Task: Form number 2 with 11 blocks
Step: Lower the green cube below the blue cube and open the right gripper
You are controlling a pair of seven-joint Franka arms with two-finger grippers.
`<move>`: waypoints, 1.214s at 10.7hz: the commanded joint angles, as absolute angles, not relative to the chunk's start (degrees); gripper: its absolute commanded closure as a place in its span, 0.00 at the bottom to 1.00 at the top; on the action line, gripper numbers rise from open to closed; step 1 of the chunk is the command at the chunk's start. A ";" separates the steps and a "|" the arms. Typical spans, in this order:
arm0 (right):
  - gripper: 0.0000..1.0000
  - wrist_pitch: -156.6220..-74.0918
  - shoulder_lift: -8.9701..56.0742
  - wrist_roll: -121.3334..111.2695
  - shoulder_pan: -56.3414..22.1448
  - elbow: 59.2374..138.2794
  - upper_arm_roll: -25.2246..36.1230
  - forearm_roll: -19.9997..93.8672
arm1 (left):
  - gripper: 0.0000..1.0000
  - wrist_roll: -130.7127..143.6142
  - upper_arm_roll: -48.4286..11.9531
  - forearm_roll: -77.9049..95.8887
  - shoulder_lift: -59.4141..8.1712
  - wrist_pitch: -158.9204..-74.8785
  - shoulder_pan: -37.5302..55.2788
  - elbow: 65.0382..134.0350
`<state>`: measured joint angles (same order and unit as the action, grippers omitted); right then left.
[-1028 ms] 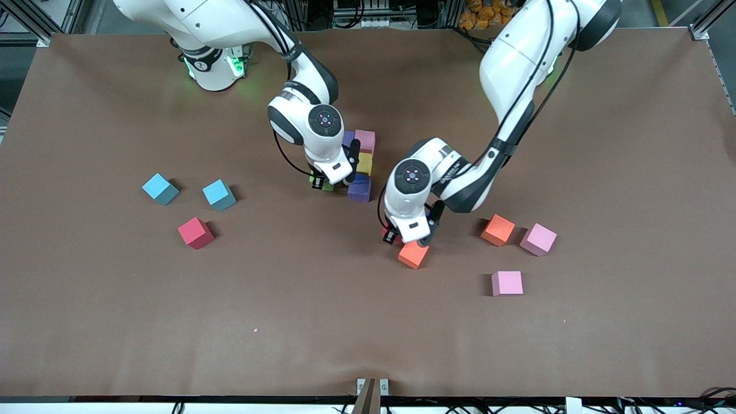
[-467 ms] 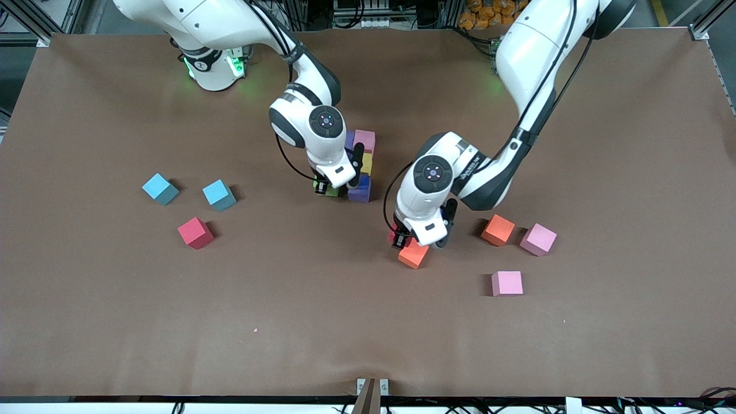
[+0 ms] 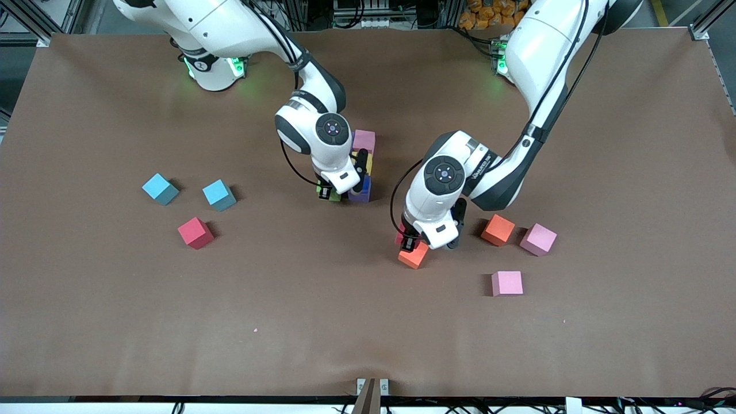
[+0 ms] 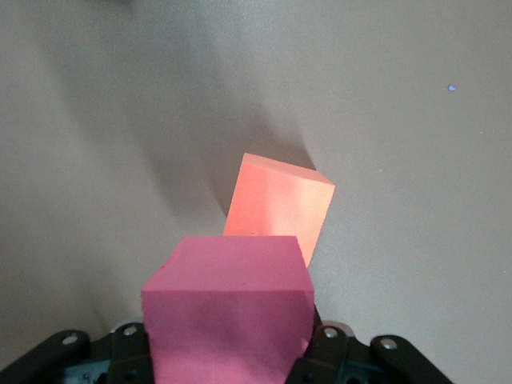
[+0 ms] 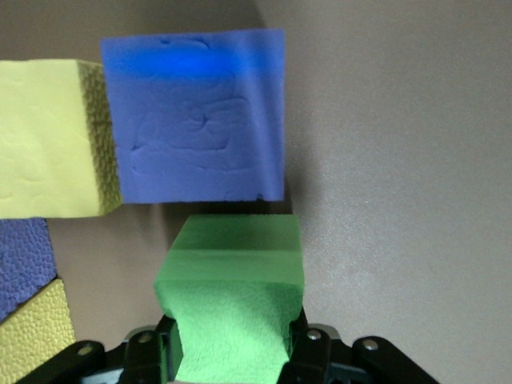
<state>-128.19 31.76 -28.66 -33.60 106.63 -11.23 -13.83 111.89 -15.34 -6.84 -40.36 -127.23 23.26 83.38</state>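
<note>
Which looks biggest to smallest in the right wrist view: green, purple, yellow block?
1. purple block
2. green block, though it sits closest to the camera in the right gripper
3. yellow block, cut off by the frame edge, so unsure

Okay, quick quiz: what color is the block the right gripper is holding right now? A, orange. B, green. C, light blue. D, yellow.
B: the right wrist view shows the right gripper shut on a green block, held beside the purple block of the cluster of blocks at mid-table.
</note>
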 commanded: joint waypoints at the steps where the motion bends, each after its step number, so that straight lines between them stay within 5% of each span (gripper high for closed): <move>1: 0.90 -125.52 32.78 -27.33 -35.86 104.42 -9.93 -14.68 | 0.93 112.59 -15.47 -5.54 -39.02 -126.47 23.12 84.46; 13: 0.90 -123.93 34.63 -26.55 -37.26 101.43 -9.58 -14.15 | 0.93 114.35 -15.38 -5.63 -39.20 -126.47 23.64 84.55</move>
